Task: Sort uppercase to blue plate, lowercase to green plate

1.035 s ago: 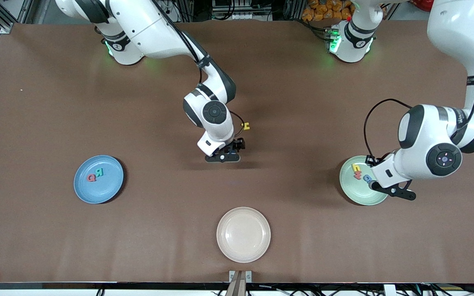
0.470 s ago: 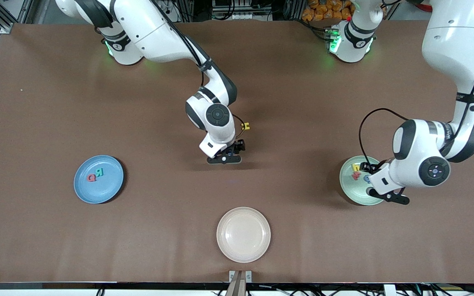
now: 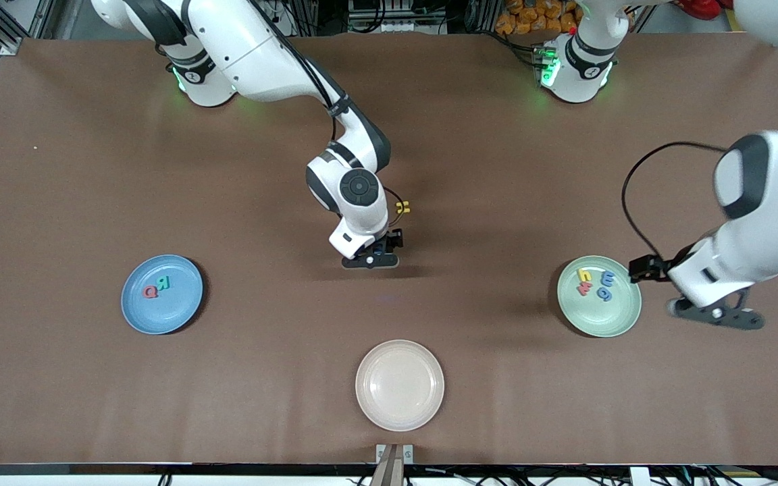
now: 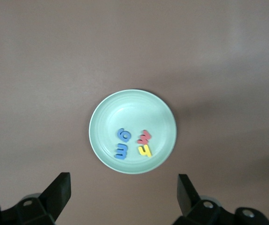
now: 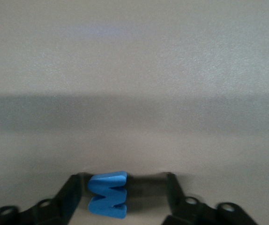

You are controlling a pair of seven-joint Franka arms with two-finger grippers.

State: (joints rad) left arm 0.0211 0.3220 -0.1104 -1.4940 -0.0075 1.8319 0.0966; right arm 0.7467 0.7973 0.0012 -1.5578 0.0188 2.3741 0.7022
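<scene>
The blue plate (image 3: 183, 304) holds the red Q (image 3: 150, 291) and the teal R (image 3: 164, 282). On the green plate (image 3: 605, 322) lie the yellow h (image 3: 585, 275), red w (image 3: 584, 288), blue m (image 3: 608, 278) and blue g-like letter (image 3: 604, 293). My left gripper (image 3: 716, 317) hangs open and empty beside that plate (image 4: 134, 105), toward the left arm's end. At the table's middle my right gripper (image 5: 123, 187) is down on the table and straddles the blue M (image 5: 107, 194). One finger touches the M; a gap separates it from the other. A small yellow H (image 3: 402, 208) lies by the right wrist.
A cream plate (image 3: 399, 385) with nothing on it sits near the front edge, midway between the two coloured plates. Bare brown table surrounds all three plates.
The left gripper opened, leaving the blue m on the green plate, and swung off the plate toward the left arm's end. The right gripper's fingers have narrowed round the blue M.
</scene>
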